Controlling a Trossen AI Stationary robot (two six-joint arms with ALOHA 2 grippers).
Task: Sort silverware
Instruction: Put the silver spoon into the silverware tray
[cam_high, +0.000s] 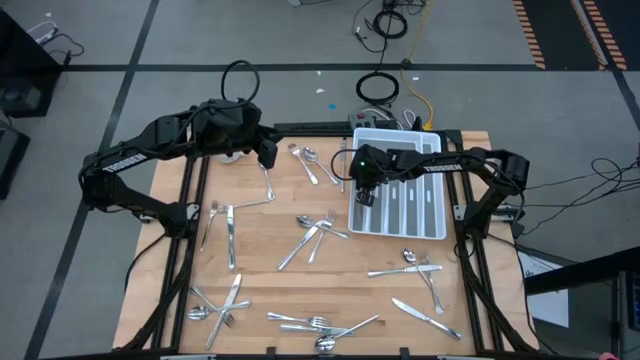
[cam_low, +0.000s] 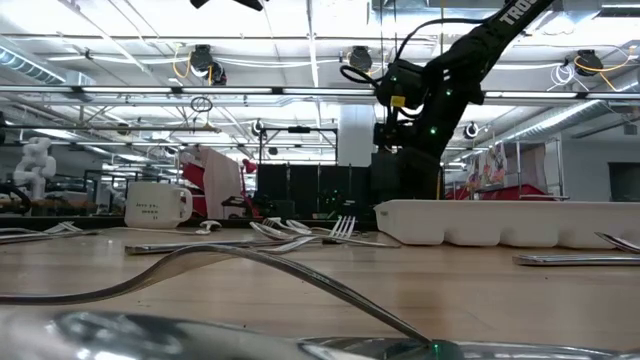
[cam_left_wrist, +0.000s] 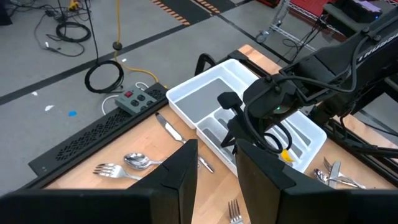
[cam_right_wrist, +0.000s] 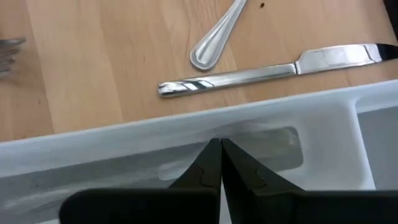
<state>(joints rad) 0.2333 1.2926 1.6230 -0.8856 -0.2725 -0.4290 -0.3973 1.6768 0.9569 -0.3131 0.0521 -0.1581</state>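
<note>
Silverware lies scattered over the wooden table: forks and knives in the middle (cam_high: 315, 235), more near the front edge (cam_high: 300, 322) and at the right (cam_high: 420, 268). No pieces lie in the white tray (cam_high: 436, 215). My right gripper (cam_high: 362, 192) is over the tray's leftmost compartment (cam_right_wrist: 267, 146). Its fingers (cam_right_wrist: 219, 146) are shut and point down, with nothing seen between them. A knife (cam_right_wrist: 267, 71) and a spoon handle (cam_right_wrist: 214, 46) lie on the table just outside the tray wall. My left gripper (cam_high: 266, 152) is open and empty (cam_left_wrist: 217, 149), held above the table's far left part.
A white mug (cam_low: 158, 205) stands at the far left, under my left arm. A spoon and a fork (cam_left_wrist: 124, 165) lie near the far edge. A power strip (cam_high: 375, 118) and cables lie on the floor beyond the table. A bent fork (cam_low: 250, 270) lies close to the low camera.
</note>
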